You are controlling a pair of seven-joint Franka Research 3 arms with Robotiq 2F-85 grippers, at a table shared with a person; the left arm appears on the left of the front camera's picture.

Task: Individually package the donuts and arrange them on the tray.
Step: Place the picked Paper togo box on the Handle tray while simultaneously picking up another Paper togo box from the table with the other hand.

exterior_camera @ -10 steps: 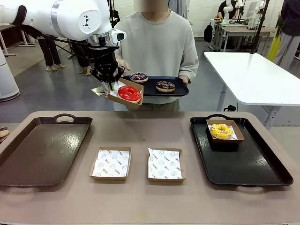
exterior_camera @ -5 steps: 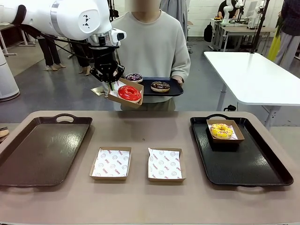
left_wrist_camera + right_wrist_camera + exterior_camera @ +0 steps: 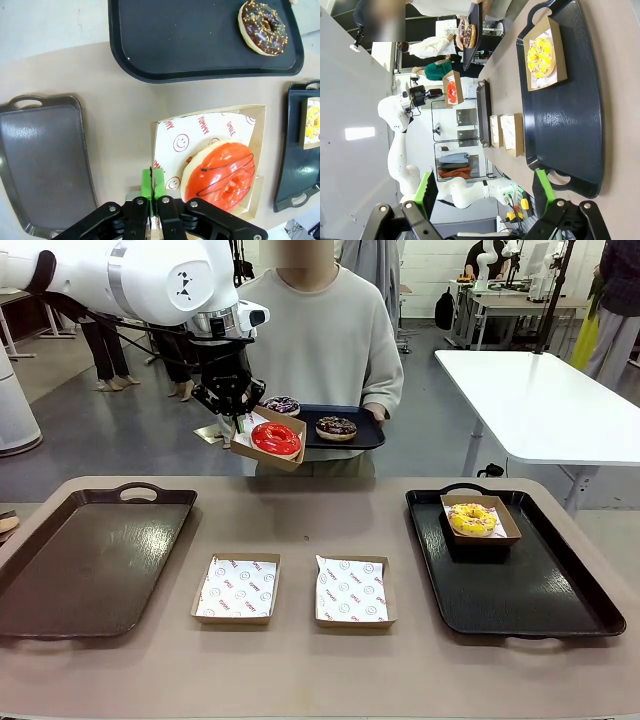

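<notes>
My left gripper [image 3: 235, 427] hangs above the table's far edge, shut on the rim of a cardboard box [image 3: 283, 454] that holds the red donut [image 3: 277, 439]. In the left wrist view the green pads [image 3: 154, 184] pinch the box's paper-lined edge beside the red donut [image 3: 220, 175]. Behind it a person holds a black tray [image 3: 360, 435] with the purple-iced donut [image 3: 281, 405] and the chocolate donut [image 3: 336, 427]. The yellow donut [image 3: 472, 519] lies boxed on the black tray [image 3: 540, 605] at the right. My right gripper [image 3: 485, 192] is open, looking along that tray [image 3: 570, 125].
An empty brown tray [image 3: 90, 560] lies at the table's left. Two empty paper-lined boxes [image 3: 236, 588] [image 3: 351, 591] sit side by side at the front middle. A white table [image 3: 540, 405] stands beyond on the right.
The person has drawn the hand-held tray with its two donuts a little to the left. My left gripper with the boxed red donut has stayed still.
</notes>
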